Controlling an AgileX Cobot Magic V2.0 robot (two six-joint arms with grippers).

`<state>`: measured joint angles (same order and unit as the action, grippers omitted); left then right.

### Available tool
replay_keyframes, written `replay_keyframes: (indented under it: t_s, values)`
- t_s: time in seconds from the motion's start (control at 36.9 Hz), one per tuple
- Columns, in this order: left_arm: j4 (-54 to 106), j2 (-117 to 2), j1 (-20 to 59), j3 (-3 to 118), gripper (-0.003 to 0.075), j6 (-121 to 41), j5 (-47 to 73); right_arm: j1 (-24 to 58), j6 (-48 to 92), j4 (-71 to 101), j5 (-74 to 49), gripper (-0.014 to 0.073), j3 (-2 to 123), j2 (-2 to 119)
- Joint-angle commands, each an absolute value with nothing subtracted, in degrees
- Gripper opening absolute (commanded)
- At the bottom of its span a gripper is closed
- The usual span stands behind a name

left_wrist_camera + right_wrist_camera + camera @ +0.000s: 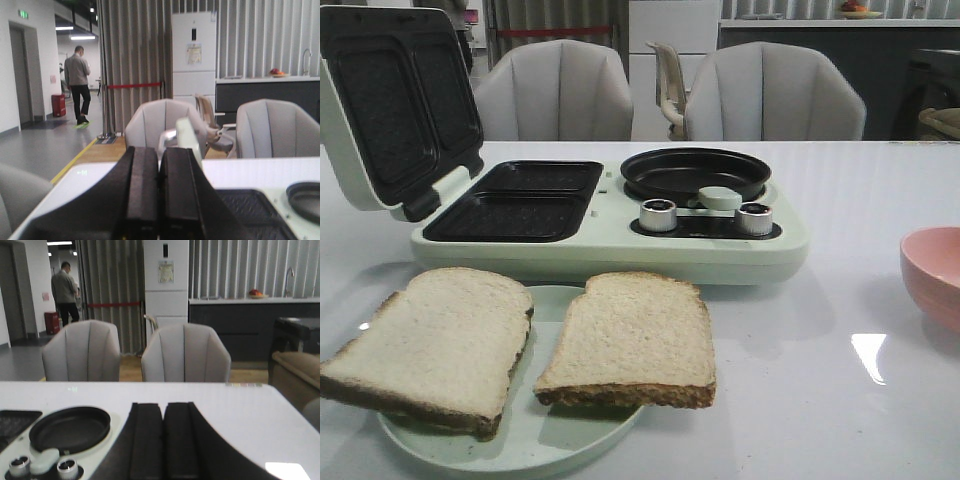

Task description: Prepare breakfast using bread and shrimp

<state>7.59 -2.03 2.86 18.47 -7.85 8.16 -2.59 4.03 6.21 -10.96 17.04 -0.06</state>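
Front view | white glossy table | grey chairs behind | left claw clenched | right claw clenched

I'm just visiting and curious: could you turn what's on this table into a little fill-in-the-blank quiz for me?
1. The two slices of bread lie on a pale green ____.
2. The lid of the breakfast maker stands ____.
3. The round black pan on the breakfast maker has ____ in it.
4. The fingers of the left gripper and of the right gripper are pressed ____.

Missing words: plate; open; nothing; together
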Motion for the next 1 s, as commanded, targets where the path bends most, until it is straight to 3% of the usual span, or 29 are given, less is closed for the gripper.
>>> replay_keyframes:
  t_s: [0.0, 0.24, 0.57, 0.81, 0.9, 0.98]
  values:
    - [8.07, -7.35, 3.29, 27.99, 0.0101, -7.2, 9.98, -3.08, 4.25, 6.23, -10.93, 0.0045, 26.32, 4.69]
    - [8.07, -19.11, 3.29, 40.64, 0.0101, -7.2, 22.86, -3.08, 4.25, 6.23, -22.6, 0.0045, 37.94, 16.92]
    - [8.07, -28.07, 3.29, 40.52, 0.0101, -7.2, 32.67, -3.08, 4.25, 6.23, -31.23, 0.0045, 36.93, 28.41]
    - [8.07, -32.99, 3.29, 40.52, 0.0102, -7.2, 32.67, -3.08, 4.25, 6.23, -32.24, 0.0048, 35.03, 34.83]
    - [8.07, -34.24, 3.29, 40.52, 0.0117, -7.2, 32.67, -3.08, 4.25, 6.23, -32.41, 0.0105, 34.96, 36.5]
    - [8.07, -35.48, 3.29, 40.52, 0.0214, -7.2, 32.79, -3.08, 4.25, 6.23, -32.27, 0.0226, 34.96, 37.73]
